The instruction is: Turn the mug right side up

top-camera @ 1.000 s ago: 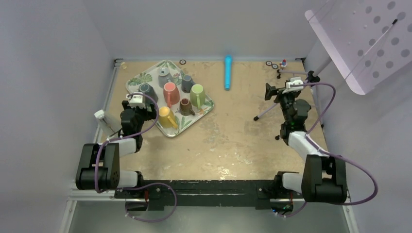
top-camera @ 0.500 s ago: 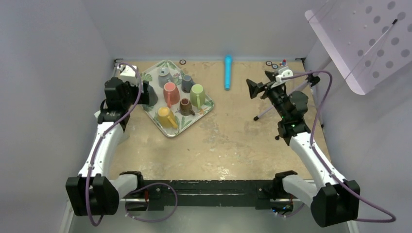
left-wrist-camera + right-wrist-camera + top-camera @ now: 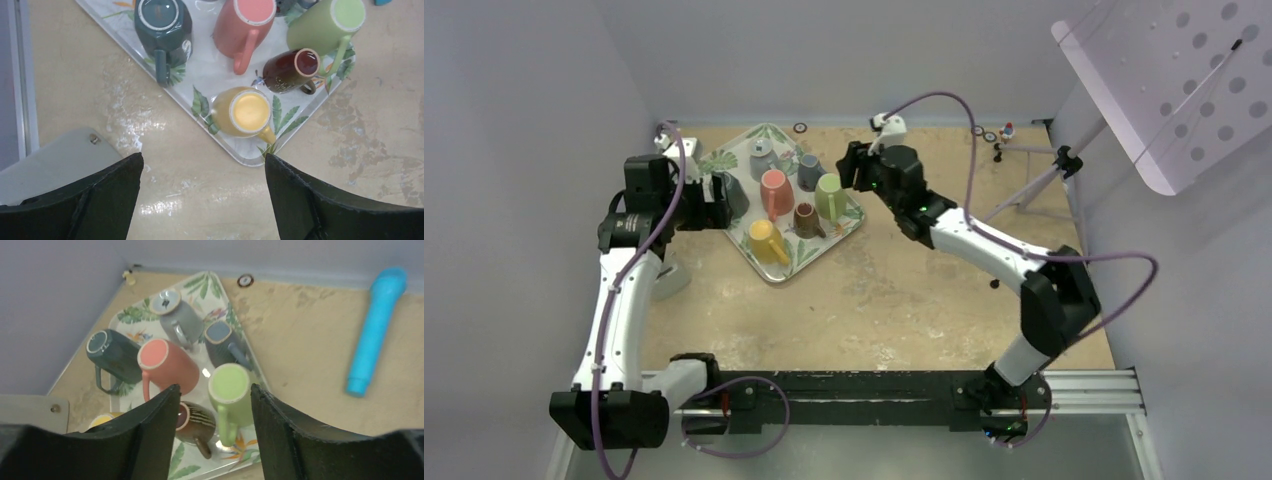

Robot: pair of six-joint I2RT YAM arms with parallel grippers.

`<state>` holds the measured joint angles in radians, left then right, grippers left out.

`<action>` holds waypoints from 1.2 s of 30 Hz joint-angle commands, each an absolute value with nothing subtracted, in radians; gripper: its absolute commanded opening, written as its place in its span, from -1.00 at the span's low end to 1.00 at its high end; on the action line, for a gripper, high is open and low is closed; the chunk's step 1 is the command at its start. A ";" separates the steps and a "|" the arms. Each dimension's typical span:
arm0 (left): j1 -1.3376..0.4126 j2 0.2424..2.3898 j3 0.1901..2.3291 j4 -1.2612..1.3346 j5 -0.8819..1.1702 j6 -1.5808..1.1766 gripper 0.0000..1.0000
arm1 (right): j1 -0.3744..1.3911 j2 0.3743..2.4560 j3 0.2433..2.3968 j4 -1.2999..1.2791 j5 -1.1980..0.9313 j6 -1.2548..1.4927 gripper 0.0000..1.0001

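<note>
Hovering over the leaf-patterned tray, our right gripper spreads its jaws partway, empty, above the upside-down light green ceramic mug near the tray's right corner. Our left gripper gapes wide by the left edge.

Nothing readable anywhere in these shots, fwiw

No words, brand names or numbers I can make out. The tray only has a printed leaf and flower pattern, no lettering. The grey mug has a small dark mark on its upturned end, but it's too tiny to say whether that's a logo or a stamp. There's also a little round disc on the table by the far wall, and whatever's on it is too small to read.
</note>
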<state>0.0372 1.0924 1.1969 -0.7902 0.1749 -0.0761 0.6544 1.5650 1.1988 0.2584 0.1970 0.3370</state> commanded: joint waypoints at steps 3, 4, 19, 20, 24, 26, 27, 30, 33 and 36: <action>0.042 1.042 1.194 -0.834 0.069 -0.170 0.89 | 0.754 1.756 1.379 0.146 0.325 0.402 0.01; 0.042 1.041 1.192 -0.832 0.077 -0.177 0.89 | 0.771 1.772 1.381 0.152 0.350 0.395 0.03; 0.042 1.069 1.190 -0.809 0.118 -0.237 0.81 | 0.802 1.996 1.520 0.054 0.526 0.420 -0.10; 0.042 1.068 1.189 -0.808 0.122 -0.238 0.81 | 0.802 2.005 1.525 0.044 0.521 0.420 -0.10; 0.042 1.064 1.185 -0.804 0.119 -0.240 0.80 | 0.802 2.015 1.499 0.034 0.514 0.450 -0.09; 0.042 1.064 1.184 -0.804 0.123 -0.242 0.80 | 0.802 2.027 1.493 0.032 0.515 0.459 -0.09; 0.041 1.064 1.182 -0.804 0.127 -0.242 0.80 | 0.802 2.036 1.499 0.023 0.515 0.460 -0.08; 0.042 1.063 1.180 -0.804 0.132 -0.244 0.78 | 0.802 2.053 1.519 0.002 0.526 0.466 -0.01; 0.042 1.059 1.178 -0.802 0.135 -0.244 0.77 | 0.802 2.053 1.514 0.002 0.532 0.461 0.02; 0.043 1.059 1.177 -0.802 0.138 -0.244 0.75 | 0.802 2.064 1.517 0.016 0.532 0.450 -0.02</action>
<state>0.0372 1.0695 1.1801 -0.8253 0.1230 -0.2260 0.8024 2.0697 1.4845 0.0105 0.4896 0.4385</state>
